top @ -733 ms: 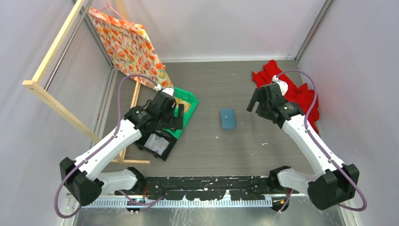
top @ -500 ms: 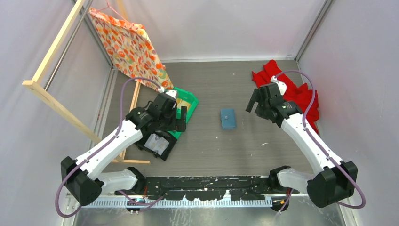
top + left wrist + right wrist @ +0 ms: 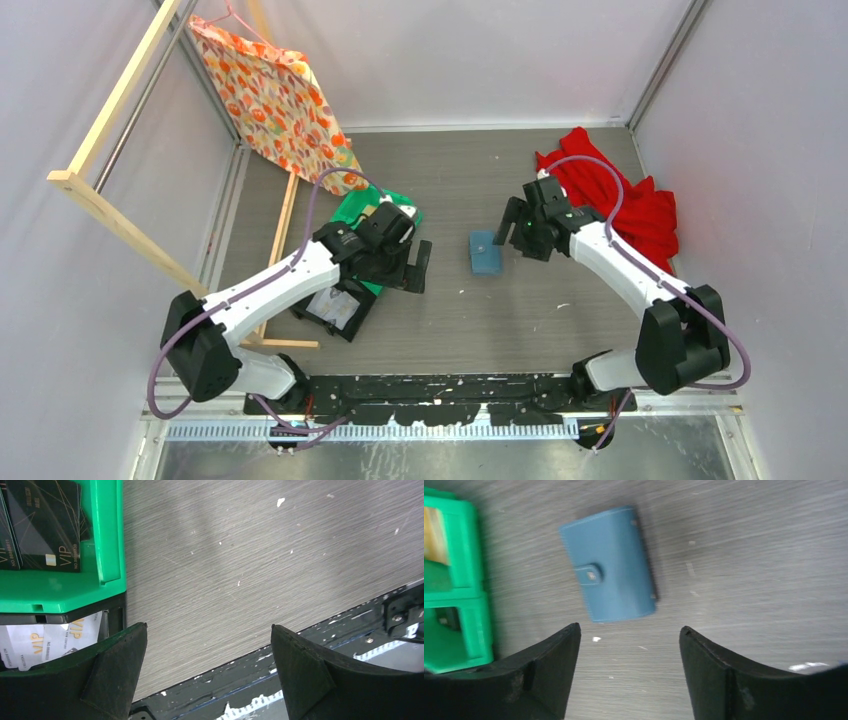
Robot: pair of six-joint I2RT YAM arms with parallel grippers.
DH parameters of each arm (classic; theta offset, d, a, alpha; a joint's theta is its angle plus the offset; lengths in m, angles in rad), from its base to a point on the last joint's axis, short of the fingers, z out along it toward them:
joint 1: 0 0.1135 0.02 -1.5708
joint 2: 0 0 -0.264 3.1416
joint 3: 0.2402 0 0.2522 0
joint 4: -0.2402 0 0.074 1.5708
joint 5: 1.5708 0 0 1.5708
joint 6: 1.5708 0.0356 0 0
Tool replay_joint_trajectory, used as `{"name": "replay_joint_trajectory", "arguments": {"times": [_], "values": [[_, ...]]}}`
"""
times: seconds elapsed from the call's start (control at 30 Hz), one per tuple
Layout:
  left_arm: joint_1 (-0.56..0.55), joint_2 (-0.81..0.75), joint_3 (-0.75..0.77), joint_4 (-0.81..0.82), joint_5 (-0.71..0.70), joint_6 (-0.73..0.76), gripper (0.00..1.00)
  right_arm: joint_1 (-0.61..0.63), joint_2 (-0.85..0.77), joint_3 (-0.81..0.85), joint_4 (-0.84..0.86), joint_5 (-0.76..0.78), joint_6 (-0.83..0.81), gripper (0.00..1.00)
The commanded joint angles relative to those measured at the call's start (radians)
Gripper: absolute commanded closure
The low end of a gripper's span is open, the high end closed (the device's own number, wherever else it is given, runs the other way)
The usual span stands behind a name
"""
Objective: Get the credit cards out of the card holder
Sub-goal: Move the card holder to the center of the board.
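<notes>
Containers first. On the left wrist camera the green bin [image 3: 107,530] fills the top-left corner, and two dark cards [image 3: 47,525] with gold lines and "VIP" print lie flat in it, side by side. Hard up against its near edge sits a black tray [image 3: 114,617] holding pale cards [image 3: 50,640], also marked "VIP", partly hidden behind the finger.

Now the card holder [image 3: 485,252]. It lies flat on the bare table [image 3: 460,310] mid-scene, on its own, between the two arms. Up close on the right wrist camera the card holder [image 3: 611,565] is a blue, soft-cornered rectangle, folded shut, with a small tab and snap fastened across one long edge. No card shows from it.

The right gripper [image 3: 629,630] hangs just short of the holder, fingers wide apart with nothing between them and not touching it. The left gripper [image 3: 208,627] is spread just as wide over bare table beside the bin, gripping nothing.

What each view adds: the overhead camera shows the left gripper [image 3: 415,265] covering much of the green bin [image 3: 352,208], so the dark cards can't be seen there, and only a pale patch shows in the black tray [image 3: 352,333]. It places the right gripper [image 3: 508,225] just beside the holder's right edge. The right wrist view is motion-blurred, and it catches the green bin [image 3: 471,555] at far left.
</notes>
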Motion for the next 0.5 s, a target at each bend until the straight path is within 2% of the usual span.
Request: {"name": "replay_joint_trajectory", "arguments": {"times": [0.0, 0.1, 0.33, 0.47], "values": [[-0.003, -0.035, 0.047, 0.042, -0.016, -0.066, 0.05, 0.016, 0.064, 0.04, 0.153, -0.131, 0.038, 0.36], [-0.003, -0.052, 0.036, 0.053, -0.021, -0.093, 0.06, 0.034, 0.149, 0.082, 0.181, -0.163, 0.037, 0.49], [-0.003, -0.07, 0.018, 0.033, -0.064, -0.109, 0.06, 0.066, 0.313, 0.163, 0.164, -0.15, 0.029, 0.51], [-0.003, -0.073, 0.019, 0.014, -0.071, -0.112, 0.06, 0.077, 0.347, 0.154, 0.187, -0.162, 0.046, 0.54]]}}
